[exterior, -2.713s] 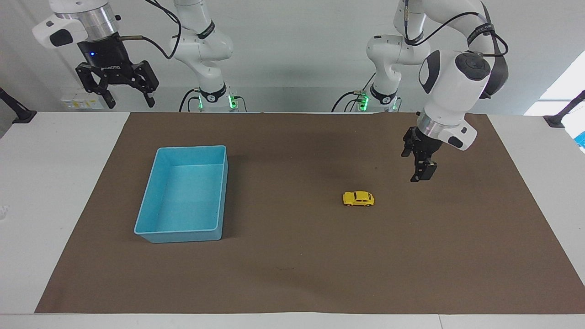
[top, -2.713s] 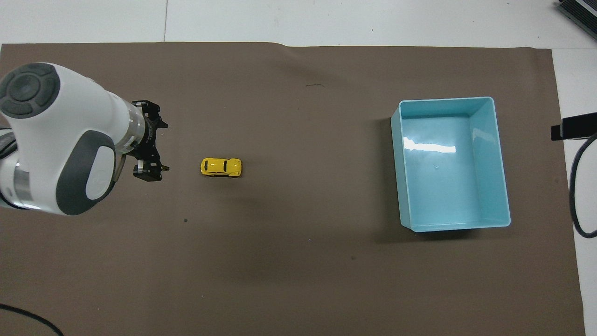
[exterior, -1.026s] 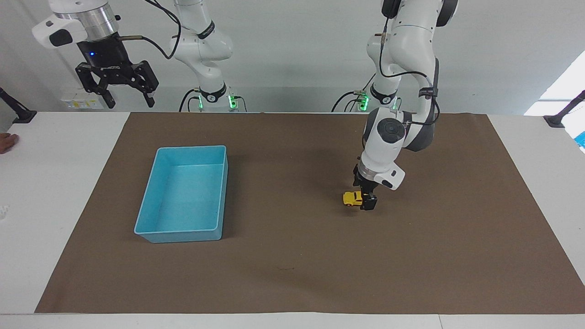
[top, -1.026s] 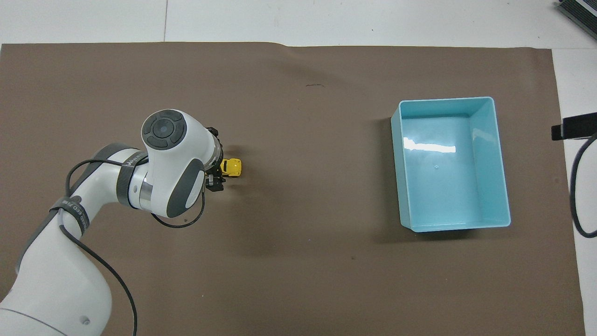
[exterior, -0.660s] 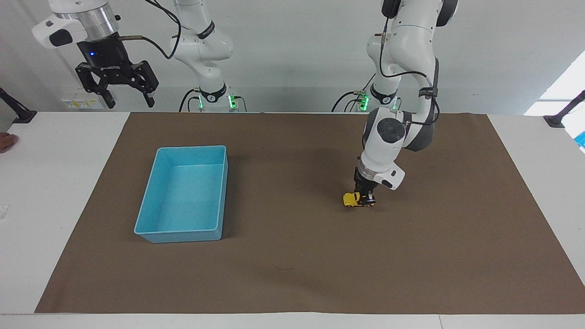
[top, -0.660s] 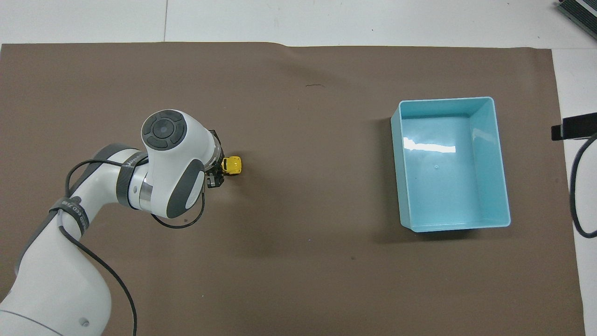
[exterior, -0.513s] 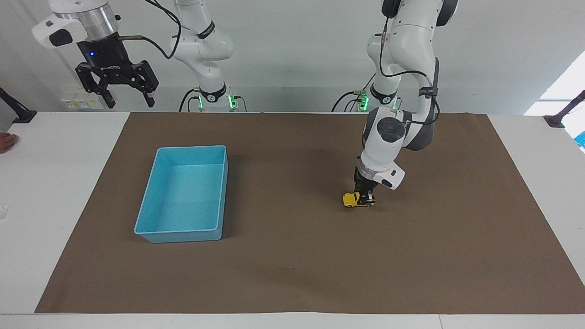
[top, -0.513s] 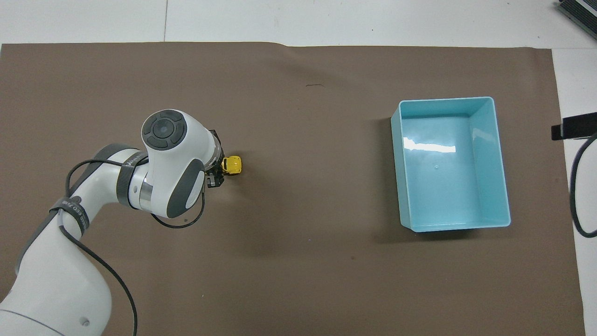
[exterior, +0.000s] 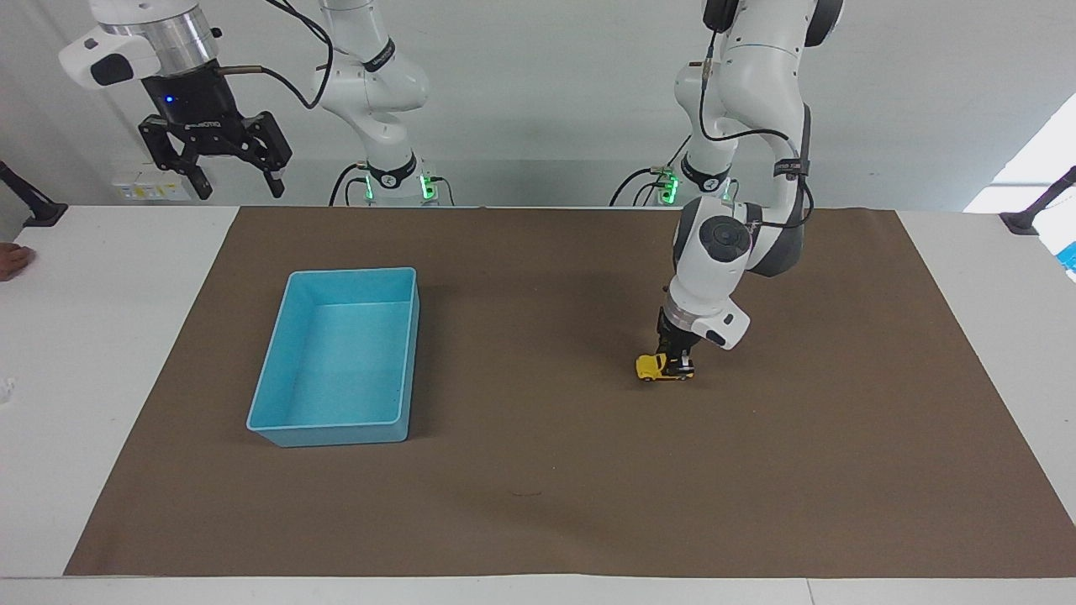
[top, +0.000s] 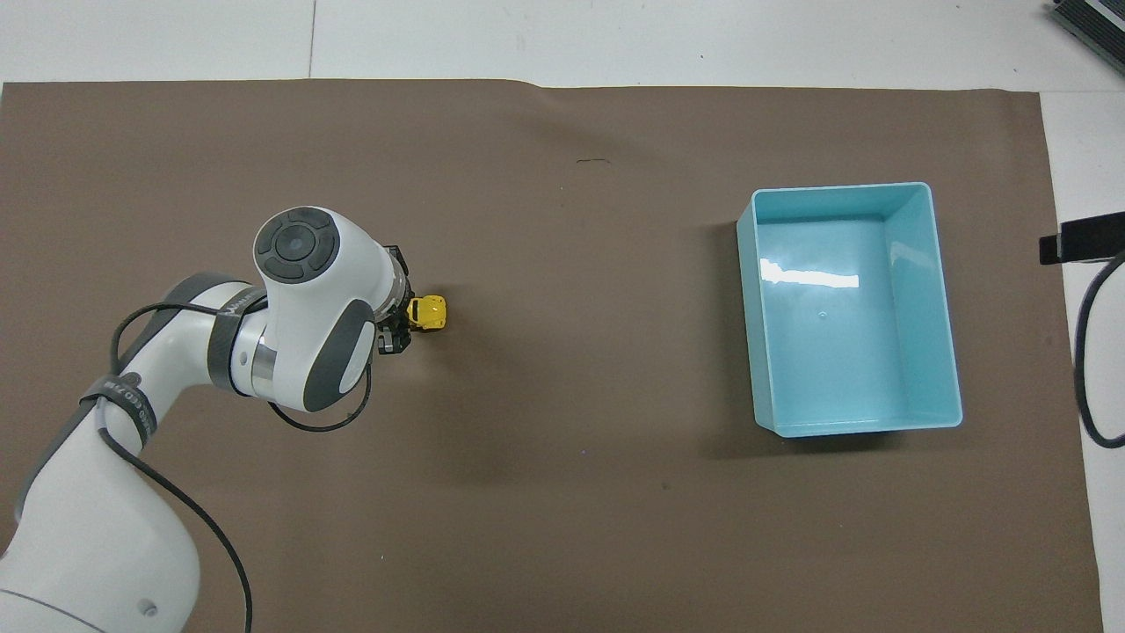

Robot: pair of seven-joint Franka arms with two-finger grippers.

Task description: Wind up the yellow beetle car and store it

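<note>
The white table point(exterior: 101, 336) carries a large brown mat point(exterior: 546, 470), and on the mat a light blue tray point(exterior: 277, 431) stands at centre-left and the yellow beetle car point(exterior: 649, 366) at centre-right.

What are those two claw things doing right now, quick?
Left gripper: shut on the yellow beetle car, which sits on the brown mat.
Right gripper: open, holding nothing, waiting raised at its own end of the table.
</note>
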